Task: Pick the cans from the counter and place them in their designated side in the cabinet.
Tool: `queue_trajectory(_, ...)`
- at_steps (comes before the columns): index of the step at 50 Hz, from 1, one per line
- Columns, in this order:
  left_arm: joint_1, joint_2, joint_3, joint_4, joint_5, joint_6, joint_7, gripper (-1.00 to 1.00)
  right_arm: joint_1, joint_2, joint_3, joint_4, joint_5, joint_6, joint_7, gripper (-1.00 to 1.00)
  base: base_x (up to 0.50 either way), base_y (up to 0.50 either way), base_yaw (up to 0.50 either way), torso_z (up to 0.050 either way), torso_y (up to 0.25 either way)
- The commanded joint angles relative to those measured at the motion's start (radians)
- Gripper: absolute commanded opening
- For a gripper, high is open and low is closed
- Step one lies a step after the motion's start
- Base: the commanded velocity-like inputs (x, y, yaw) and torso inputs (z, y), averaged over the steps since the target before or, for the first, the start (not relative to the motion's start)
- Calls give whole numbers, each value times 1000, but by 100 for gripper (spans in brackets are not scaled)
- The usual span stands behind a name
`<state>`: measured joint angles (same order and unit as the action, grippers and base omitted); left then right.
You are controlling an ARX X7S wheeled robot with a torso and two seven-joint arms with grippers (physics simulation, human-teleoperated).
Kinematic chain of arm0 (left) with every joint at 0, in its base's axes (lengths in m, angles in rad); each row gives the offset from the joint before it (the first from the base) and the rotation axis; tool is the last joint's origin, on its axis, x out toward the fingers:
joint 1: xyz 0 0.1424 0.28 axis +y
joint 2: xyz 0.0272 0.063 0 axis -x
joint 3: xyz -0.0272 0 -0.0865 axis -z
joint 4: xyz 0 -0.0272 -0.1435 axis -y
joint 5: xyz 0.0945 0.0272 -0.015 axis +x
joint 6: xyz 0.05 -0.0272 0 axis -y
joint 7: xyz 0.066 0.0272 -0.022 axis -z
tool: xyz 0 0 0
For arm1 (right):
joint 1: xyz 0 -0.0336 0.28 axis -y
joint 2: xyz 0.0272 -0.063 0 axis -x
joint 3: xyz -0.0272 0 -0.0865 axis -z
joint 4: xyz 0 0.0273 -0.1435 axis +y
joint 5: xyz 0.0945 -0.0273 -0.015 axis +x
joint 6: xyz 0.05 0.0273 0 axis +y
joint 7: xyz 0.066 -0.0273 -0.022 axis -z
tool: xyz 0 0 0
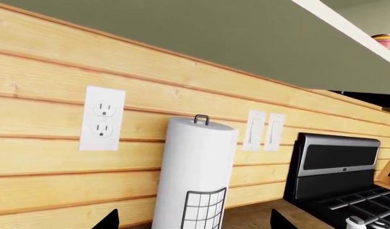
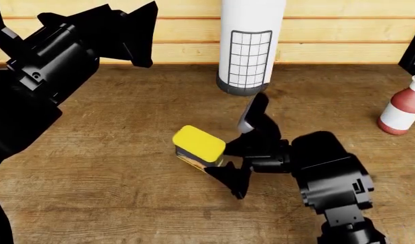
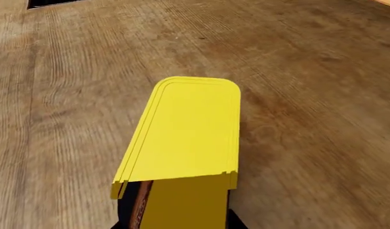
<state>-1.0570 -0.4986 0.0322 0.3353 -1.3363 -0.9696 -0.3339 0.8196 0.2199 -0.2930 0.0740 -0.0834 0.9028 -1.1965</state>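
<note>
Looking out from the left wrist, there is a wooden wall [image 1: 48, 57] with a white plug socket [image 1: 102, 118] and two white light switches [image 1: 263, 130] on it. A tall white paper roll [image 1: 196, 174] stands in a black wire holder at the back edge of the counter [image 1: 258, 215]. A black stove [image 1: 338, 179] sits beside the counter. High up, a red can [image 1: 386, 42] peeks out on the shelf of the green cabinet [image 1: 201, 33]. Only two dark tips of the left gripper [image 1: 193, 220] show, set well apart, with nothing between them.

From the head, the left gripper [image 2: 136, 30] is lifted up near the back edge of the counter [image 2: 92, 152]. The yellow tin [image 2: 199, 146] sits in the middle of the counter, in front of the paper roll [image 2: 250, 46]. The right gripper [image 2: 243, 152] is spread around the tin, one finger on each side. I cannot tell if the fingers touch it. A red bottle [image 2: 401, 111] with a white label stands near the right edge.

From the right wrist, the yellow tin [image 3: 185, 140] fills the middle of the view, lying on the brown counter [image 3: 309, 95]. Dark bits of the right gripper [image 3: 175, 220] show by the near end of the tin, but I cannot tell if they squeeze it.
</note>
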Motion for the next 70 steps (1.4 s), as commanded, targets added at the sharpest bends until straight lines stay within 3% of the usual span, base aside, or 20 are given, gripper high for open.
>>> queue_trajectory(1,0,-1,3,-1,1,7,4,100,28,-11,20,-10,3,-18,24,-100,0,0,0,0,0)
queue_trajectory(25,2,9,27,-29,29,30,34,100,278,-32,105,-286,-21,434,87,-100,0,0,0,0,0)
queue_trajectory(50,-14,12,44,-39,32,37,39,100,284,-22,132,-454,-49,571,135,-100,-202,-392,0,0,0)
queue_trajectory(70,0,5,39,-30,22,46,29,100,320,-33,121,-488,-41,611,139,-100,-444,-319,0,0,0)
